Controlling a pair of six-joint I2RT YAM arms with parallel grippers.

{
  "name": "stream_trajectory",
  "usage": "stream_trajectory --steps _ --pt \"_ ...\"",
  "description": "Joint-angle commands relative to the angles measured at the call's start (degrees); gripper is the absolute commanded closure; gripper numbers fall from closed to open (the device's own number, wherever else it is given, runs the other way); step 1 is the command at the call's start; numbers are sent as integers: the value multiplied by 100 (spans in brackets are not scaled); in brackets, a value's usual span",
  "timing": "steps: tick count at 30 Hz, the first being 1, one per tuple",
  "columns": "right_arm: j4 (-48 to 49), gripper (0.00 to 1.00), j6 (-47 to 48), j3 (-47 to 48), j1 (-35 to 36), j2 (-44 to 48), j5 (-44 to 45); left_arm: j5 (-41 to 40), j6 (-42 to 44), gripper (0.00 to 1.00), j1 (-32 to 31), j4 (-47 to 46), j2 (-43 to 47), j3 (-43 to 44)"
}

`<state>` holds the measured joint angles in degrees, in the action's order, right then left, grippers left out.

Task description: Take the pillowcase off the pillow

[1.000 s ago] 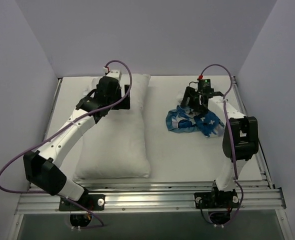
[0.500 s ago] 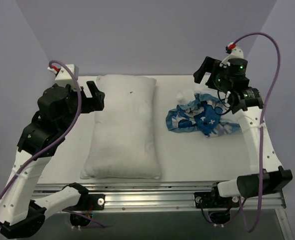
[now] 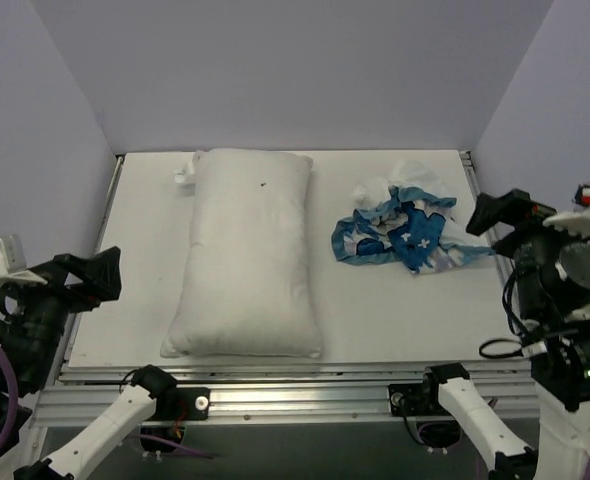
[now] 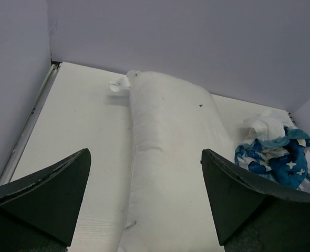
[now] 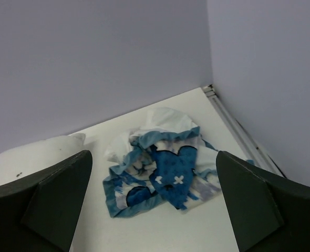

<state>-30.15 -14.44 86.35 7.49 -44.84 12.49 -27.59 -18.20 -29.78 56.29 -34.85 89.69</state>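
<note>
Top view: I am seeing the pillow lying bare on the left of the worktop, and the pillowcase lying crumpled well apart on the right. The left claw and right claw are hanging beyond the near corners, gripping nothing.

Left wrist: the jaws are standing wide apart, facing the pillow.

Right wrist: the jaws are gaping, facing the pillowcase.

I am judging the removal done. A low sweep risks snagging the ruffle and dragging the pillowcase overboard.

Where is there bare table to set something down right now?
Bare table: the strip left of the pillow, the lane between pillow and pillowcase, and the near-right patch before the pillowcase. Crowded far right.
</note>
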Motion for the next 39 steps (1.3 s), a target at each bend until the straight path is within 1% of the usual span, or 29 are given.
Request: stream_trajectory --steps 1,2,5,6,11,13,17,25,39 --pt "-96 0 310 -686 -28 685 1052 -404 -61 6 34 522 338 -478" --pt "-105 0 336 -828 -28 992 1097 -466 -96 6 25 567 487 -574" --pt "-140 0 327 -1303 -28 1467 1037 -545 -132 6 25 488 716 -970" --pt "-114 0 327 -1435 -28 1574 1010 -597 -132 6 34 436 873 -1223" --pt "-35 0 257 -2050 -19 2206 1018 -887 -52 6 25 -91 1401 -1972" --pt "18 0 292 -2139 -28 2374 1089 -1037 -52 6 25 -302 1498 -2252" --pt "18 1 371 -2297 -10 2726 1229 -1046 -61 6 25 -628 1604 -2614" --pt "-34 4 389 -2324 -2 2779 1238 -906 -140 6 25 -672 1139 -2544" --pt "-263 5 345 -2113 7 2805 1159 -844 -158 6 25 -611 1077 -2456"
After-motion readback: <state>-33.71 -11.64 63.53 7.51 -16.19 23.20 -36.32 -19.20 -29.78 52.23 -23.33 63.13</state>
